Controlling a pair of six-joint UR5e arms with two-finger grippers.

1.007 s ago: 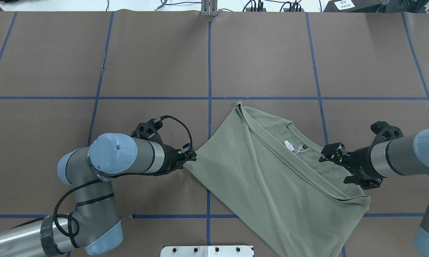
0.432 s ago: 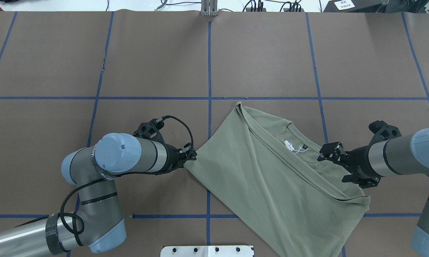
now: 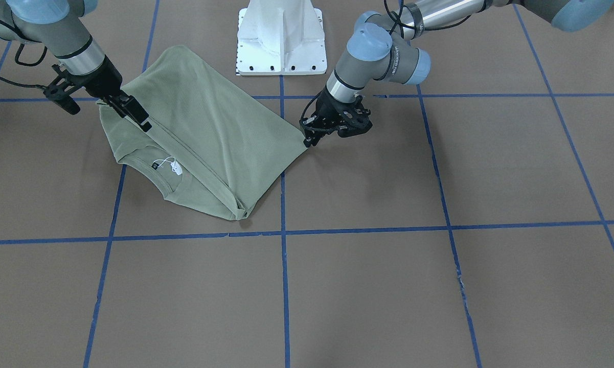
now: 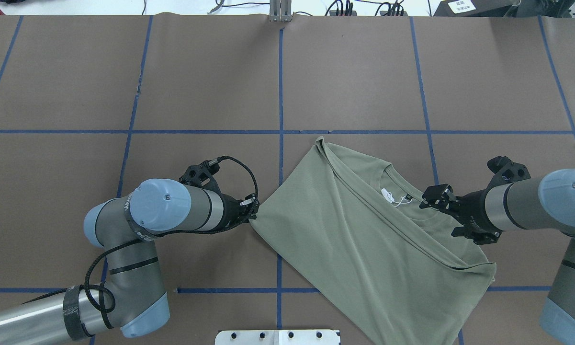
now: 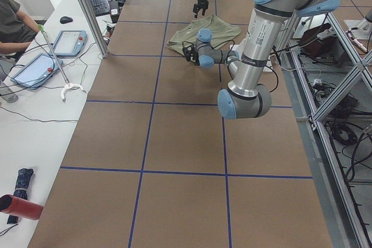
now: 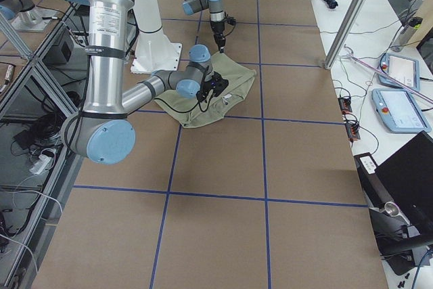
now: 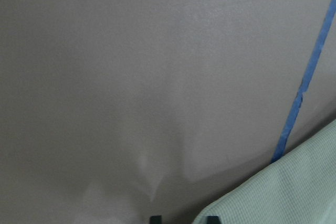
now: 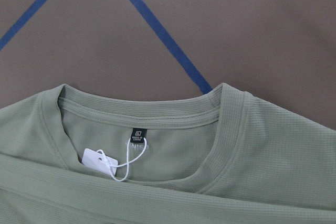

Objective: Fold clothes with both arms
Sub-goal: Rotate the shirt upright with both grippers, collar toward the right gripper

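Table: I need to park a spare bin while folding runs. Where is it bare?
Bare: the table's far row, beyond the tape line behind the shirt. Crowded: near middle, left claw at its corner, right claw over its shoulder.

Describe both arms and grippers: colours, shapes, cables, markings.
The left arm and right arm match: silver tubes, rounded grey joints, light-blue end caps. Dark lettering on a left arm joint is too small to read. A braided black cable loops along the left arm, strapped to its tube. The left gripper and right gripper are black and angular, with two slim fingers.
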